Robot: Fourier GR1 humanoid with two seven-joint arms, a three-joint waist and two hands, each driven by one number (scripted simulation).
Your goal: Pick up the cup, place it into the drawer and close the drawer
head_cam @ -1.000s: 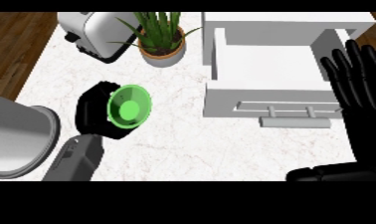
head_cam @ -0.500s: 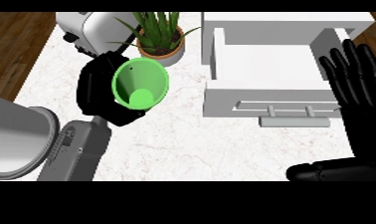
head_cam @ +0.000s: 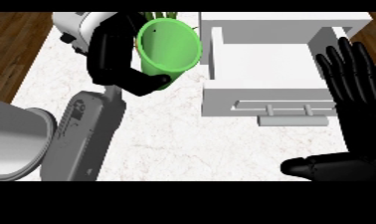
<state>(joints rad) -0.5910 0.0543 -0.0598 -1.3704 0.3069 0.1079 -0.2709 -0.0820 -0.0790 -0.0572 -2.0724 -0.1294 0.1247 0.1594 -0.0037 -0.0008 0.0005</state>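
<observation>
One view to work with, the head view, so here goes. Left hand [head_cam: 110, 58] is at about 11 o'clock with its fingers [head_cam: 147, 81] curled round the green cup [head_cam: 170, 49]. The cup is tilted, mouth facing up at the camera, and looks to be clear of the tabletop [head_cam: 183, 143]. The open drawer [head_cam: 249, 96] sits at 3 o'clock from the cup, just beside it.

How I'd play the carry: move the cup toward 3 o'clock, high enough to pass over the drawer's left wall. That wall is right next to the cup's rim and is the obvious thing to clip. Bring the cup upright over the middle of the compartment, lower it, then let go. Only after that push the front panel by the handle [head_cam: 283, 107] toward 12 o'clock.

Right hand [head_cam: 352, 73] rests at the 3 o'clock edge, fingers straight and spread, holding nothing. It overlaps the drawer's right side in this view, so I'd watch it.

Head count:
- one cup
- one drawer with one handle
- two hands
- one plant [head_cam: 165, 16], mostly hidden behind the cup
- one white toaster [head_cam: 73, 25] at 11 o'clock
- one grey pot [head_cam: 18, 138] at 8 o'clock
</observation>
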